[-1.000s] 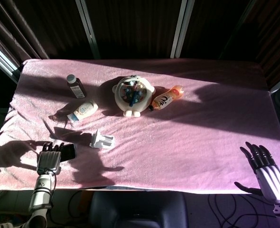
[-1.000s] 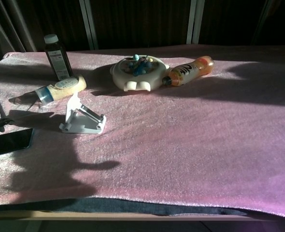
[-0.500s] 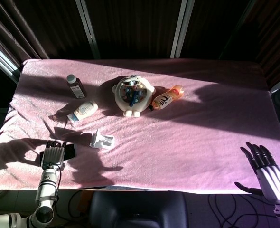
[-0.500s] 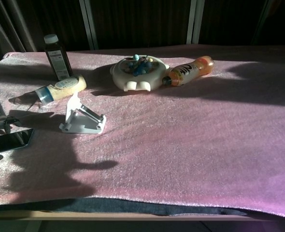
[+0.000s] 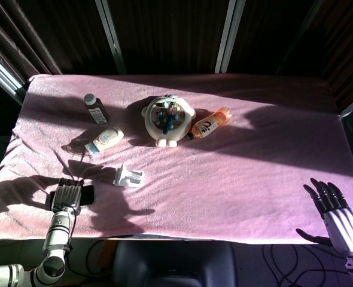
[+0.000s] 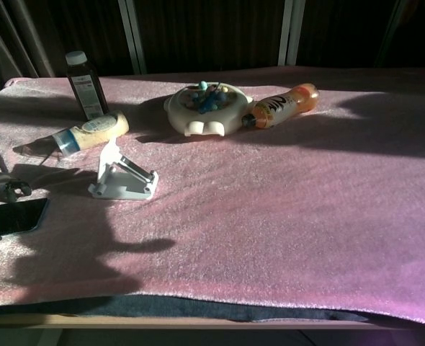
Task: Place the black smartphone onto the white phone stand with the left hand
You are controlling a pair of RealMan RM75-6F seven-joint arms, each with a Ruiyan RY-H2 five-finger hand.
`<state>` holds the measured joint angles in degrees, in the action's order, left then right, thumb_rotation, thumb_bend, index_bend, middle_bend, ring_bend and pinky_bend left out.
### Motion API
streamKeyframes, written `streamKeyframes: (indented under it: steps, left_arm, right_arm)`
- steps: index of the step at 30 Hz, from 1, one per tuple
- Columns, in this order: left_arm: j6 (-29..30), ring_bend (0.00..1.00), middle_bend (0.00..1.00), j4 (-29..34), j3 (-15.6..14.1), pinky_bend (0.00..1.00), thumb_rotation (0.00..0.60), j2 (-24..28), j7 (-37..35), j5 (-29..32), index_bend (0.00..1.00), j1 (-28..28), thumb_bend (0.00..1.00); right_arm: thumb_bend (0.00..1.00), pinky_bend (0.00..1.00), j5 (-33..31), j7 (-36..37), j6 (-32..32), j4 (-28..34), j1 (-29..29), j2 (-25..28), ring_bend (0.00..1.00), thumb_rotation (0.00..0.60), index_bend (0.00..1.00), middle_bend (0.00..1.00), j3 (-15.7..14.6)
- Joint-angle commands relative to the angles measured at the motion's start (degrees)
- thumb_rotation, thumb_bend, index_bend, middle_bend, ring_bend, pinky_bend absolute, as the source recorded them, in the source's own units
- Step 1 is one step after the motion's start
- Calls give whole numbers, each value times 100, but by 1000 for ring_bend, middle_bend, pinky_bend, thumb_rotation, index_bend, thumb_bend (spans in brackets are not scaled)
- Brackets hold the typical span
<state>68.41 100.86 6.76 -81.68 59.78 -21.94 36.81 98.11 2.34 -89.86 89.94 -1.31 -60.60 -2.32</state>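
A: Where is the black smartphone (image 6: 14, 215)?

B: It lies flat on the pink cloth of the table (image 5: 236, 173), near the front left corner, in shadow. In the head view only its two ends show (image 5: 88, 194), since the left hand (image 5: 67, 195) covers the rest.

A: Is the left hand holding it?

B: The left hand lies over the phone with its fingers (image 5: 70, 182) pointing toward the far edge. From the chest view I see the hand's pale back and dark fingers just behind the phone's far edge, and its thumb at the near edge. I cannot tell whether the fingers are closed on the phone or merely resting above it.

A: And the white phone stand (image 5: 128, 176)?

B: It stands upright in sunlight, near the phone on its right and apart from it. In the chest view its back plate (image 6: 122, 176) leans on a strut.

A: The right hand?

B: The right hand (image 5: 335, 210) is off the front right corner of the table, fingers spread and pointing level toward the far edge, holding nothing. The chest view does not show it.

A: What else is on the table?

B: 1 dark bottle with a white cap (image 6: 81, 83) standing upright, 1 cream bottle with a blue cap (image 6: 90, 131) lying on its side in front of it, 1 round white toy (image 6: 202, 107) with blue pieces on top, and 1 orange bottle (image 6: 281, 106) lying just beside the toy.
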Motion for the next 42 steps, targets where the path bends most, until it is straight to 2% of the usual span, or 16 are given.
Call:
streamKeyframes:
  steps: [1,28,30,32,36,39,42]
  left_arm:
    - [6,100,253,9,-31,68,600,23,-33,33,156,47,303]
    - [-453,126,232,-294,-302,122,600,197,-203,888,125,552,305]
    - [-506,132,279,-323,-325,125,600,208,-213,945,169,588,304]
    - [-563,168,380,-349,-346,129,600,221,-245,957,243,609,305]
    - [-815,360,671,-388,-382,148,600,287,-386,979,454,646,306]
    - [-960,484,813,-458,-422,165,600,311,-516,923,557,657,306]
    - [-1109,555,891,-508,-457,178,600,345,-720,796,626,630,311]
  right_arm:
    - [210,0,6,-7,-6,3,3,-3,0,600,0,0,-3]
    - [209,0,-14,-37,3,22,-3,-8,0,600,0,0,-5]
    - [210,0,-14,-39,4,23,-4,-6,0,600,0,0,-5]
    - [210,0,-14,-39,6,23,-6,-8,0,600,0,0,-4]
    - [210,0,-16,-43,8,24,-9,-9,0,600,0,0,-3]
    - [210,0,-10,-37,-4,23,-3,-9,0,600,0,0,-7]
    - [210,0,-13,-32,-4,22,-3,-9,0,600,0,0,-6]
